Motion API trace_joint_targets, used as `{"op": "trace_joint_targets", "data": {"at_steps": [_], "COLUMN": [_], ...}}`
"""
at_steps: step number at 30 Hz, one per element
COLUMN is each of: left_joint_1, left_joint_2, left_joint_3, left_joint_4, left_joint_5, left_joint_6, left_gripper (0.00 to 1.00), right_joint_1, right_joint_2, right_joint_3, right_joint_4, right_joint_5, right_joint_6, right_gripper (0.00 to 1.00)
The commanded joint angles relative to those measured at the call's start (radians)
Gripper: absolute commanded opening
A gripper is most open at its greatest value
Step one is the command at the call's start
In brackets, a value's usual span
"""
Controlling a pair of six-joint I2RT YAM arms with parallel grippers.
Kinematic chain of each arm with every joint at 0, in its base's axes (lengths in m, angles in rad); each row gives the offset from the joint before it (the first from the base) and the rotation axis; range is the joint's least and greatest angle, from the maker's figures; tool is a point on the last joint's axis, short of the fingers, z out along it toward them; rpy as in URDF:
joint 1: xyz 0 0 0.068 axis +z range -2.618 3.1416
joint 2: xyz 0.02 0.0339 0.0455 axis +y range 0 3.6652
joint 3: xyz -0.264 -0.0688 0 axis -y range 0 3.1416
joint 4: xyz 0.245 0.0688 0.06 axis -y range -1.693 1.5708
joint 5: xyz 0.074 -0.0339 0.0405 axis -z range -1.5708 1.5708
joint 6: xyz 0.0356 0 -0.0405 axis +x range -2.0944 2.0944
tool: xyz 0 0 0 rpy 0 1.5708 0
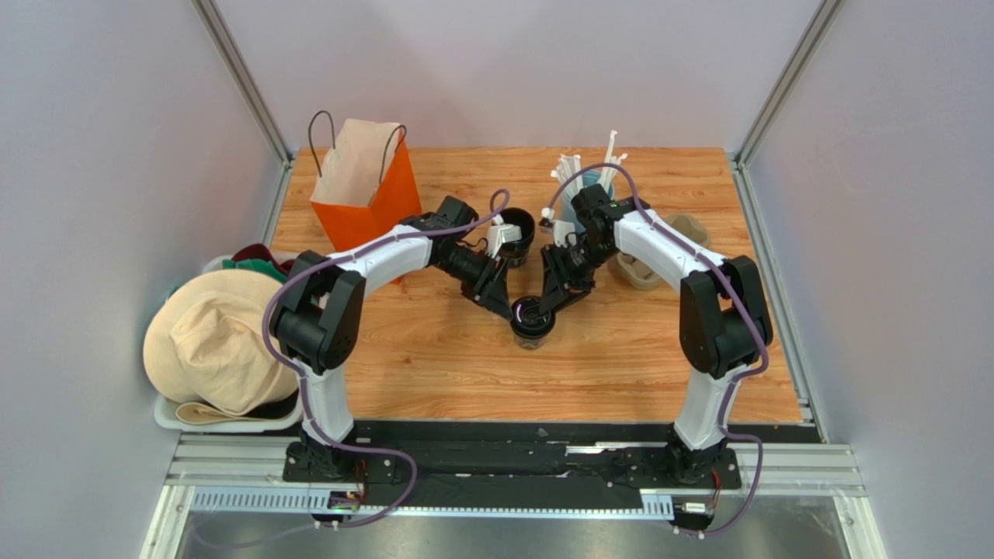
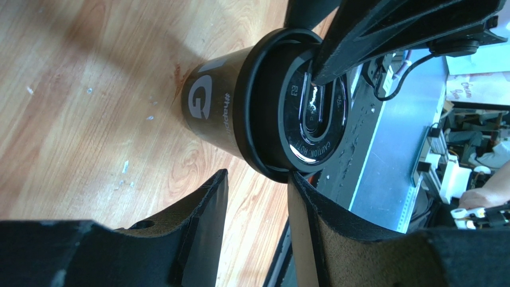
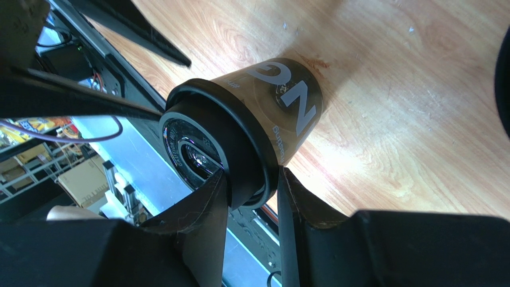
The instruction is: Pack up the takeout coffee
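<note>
Pinching the takeout coffee [image 3: 287, 107] by its lid [image 3: 233, 137] is my right gripper [image 3: 252, 176]; my left gripper [image 2: 258, 176] stands half-open, holding nothing.

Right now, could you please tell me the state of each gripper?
Left gripper: open, holding nothing.
Right gripper: closed on the rim of the takeout coffee.
</note>
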Motion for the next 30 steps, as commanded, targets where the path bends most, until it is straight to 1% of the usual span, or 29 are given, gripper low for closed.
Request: {"op": "trace_joint_targets", "data": {"at_steps": [1,9,17,19,21,25,30], "left_joint_1": [-0.014,-0.045,-0.070,-0.074,-0.074,-0.079,-0.086], "left_joint_2": [-0.034,-0.037,-0.020,-0.009,0.000,0.044,0.098], "left_joint_3": [-0.006,-0.007,0.000,0.003,0.005,0.019,0.026], "left_joint_4": [0.068,0.095,0.089,0.077,0.063,0.027,-0.007], "left_joint_5": [0.053,0.061,-0.008,-0.062,-0.083,-0.171,-0.237], "left_joint_6": [0.003,-0.032,-0.034,-0.032,-0.029,-0.011,0.012], "left_gripper": [0.50,0.51,0.51,0.49,0.48,0.39,0.36], "right_joint_1": [-0.013,-0.018,-0.016,-0.016,-0.016,-0.018,-0.015], "right_joint_2": [0.034,0.052,0.057,0.057,0.058,0.064,0.066], "right_joint_3": [0.011,0.025,0.026,0.023,0.020,0.015,0.011], "right_joint_4": [0.117,0.123,0.132,0.134,0.134,0.135,0.135], "right_joint_5": [0.155,0.169,0.180,0.185,0.188,0.192,0.197], "right_joint_6": [0.022,0.041,0.049,0.047,0.050,0.053,0.052], "right_gripper": [0.03,0.04,0.03,0.03,0.03,0.03,0.03]}}
